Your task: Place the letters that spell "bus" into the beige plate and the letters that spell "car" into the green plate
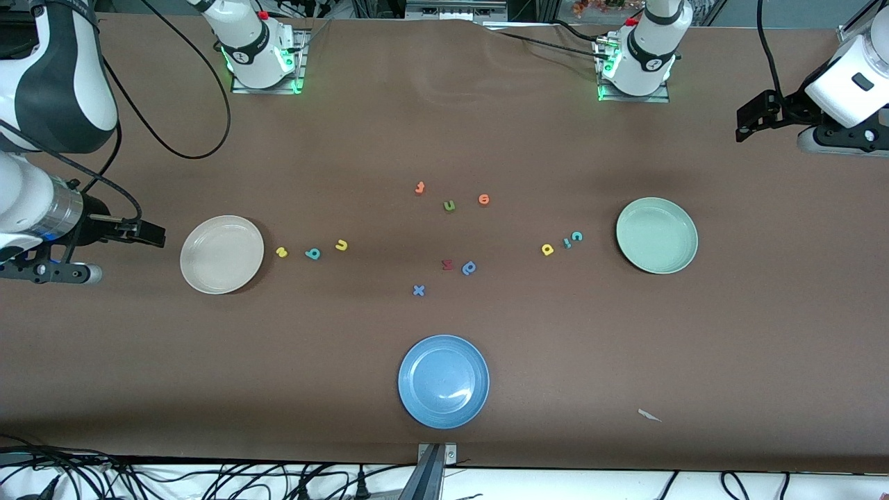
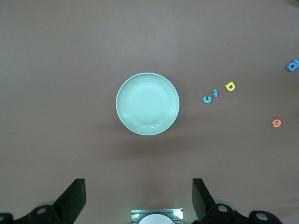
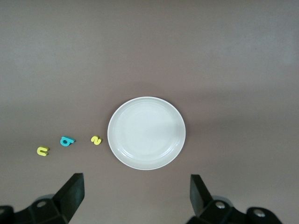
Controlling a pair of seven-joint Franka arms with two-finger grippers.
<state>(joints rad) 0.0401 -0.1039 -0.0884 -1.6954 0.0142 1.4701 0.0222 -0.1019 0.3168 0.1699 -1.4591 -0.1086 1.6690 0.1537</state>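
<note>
Nothing sorted yet — both arms waiting high, left hand [image 2: 138,201] hovering wide over green plate [image 1: 656,235], right hand [image 3: 134,200] wide over beige plate [image 1: 221,254]. Letters lying beside beige plate, more letters [image 1: 567,242] beside green — next needing descent onto one letter.

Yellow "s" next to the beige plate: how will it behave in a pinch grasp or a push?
The yellow "s" lies flat on the table, so it probably won't roll or tip. It is tiny beside the beige plate, so likely very light, and a nudge may slide it. Its low profile gives the fingers little edge, so it may slip out.
</note>
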